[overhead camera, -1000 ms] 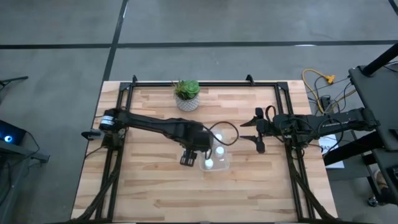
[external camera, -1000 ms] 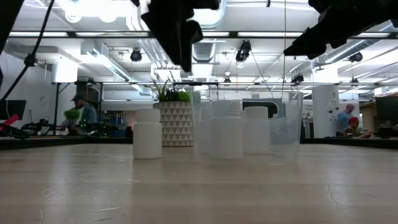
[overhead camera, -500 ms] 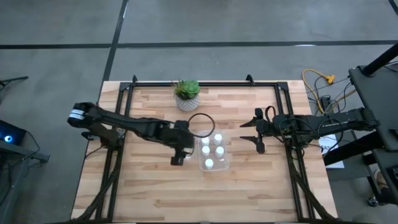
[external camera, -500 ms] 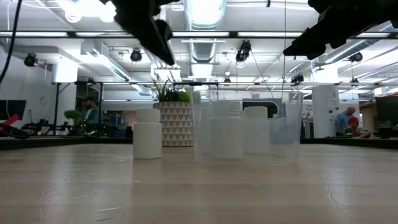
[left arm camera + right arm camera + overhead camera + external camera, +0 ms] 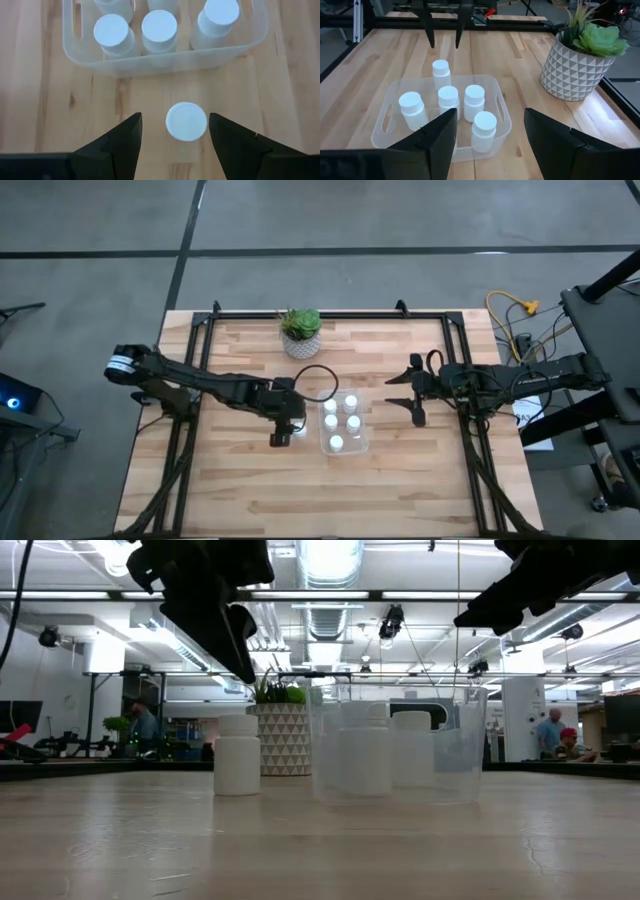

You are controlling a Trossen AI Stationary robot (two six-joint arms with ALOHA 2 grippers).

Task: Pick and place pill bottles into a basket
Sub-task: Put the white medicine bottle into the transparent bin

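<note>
One white pill bottle (image 5: 186, 121) stands upright on the table just left of the clear basket (image 5: 364, 442); it also shows in the low view (image 5: 237, 753). Several more white bottles (image 5: 448, 97) stand upright inside the basket. My left gripper (image 5: 175, 117) is open and hangs above the lone bottle, one finger on either side of it as seen from above and well clear of its cap (image 5: 238, 723). My right gripper (image 5: 415, 395) is open and empty, in the air to the right of the basket.
A whitish patterned pot with a green plant (image 5: 301, 340) stands near the far edge, behind the basket. Bare wood lies on the near half of the table (image 5: 300, 490). People show in the room beyond the table (image 5: 552, 730).
My left gripper has gone from beside the basket toward the table's left edge and now hangs over the lone bottle, a little lower than before. The bottles and the basket have stayed where they were.
</note>
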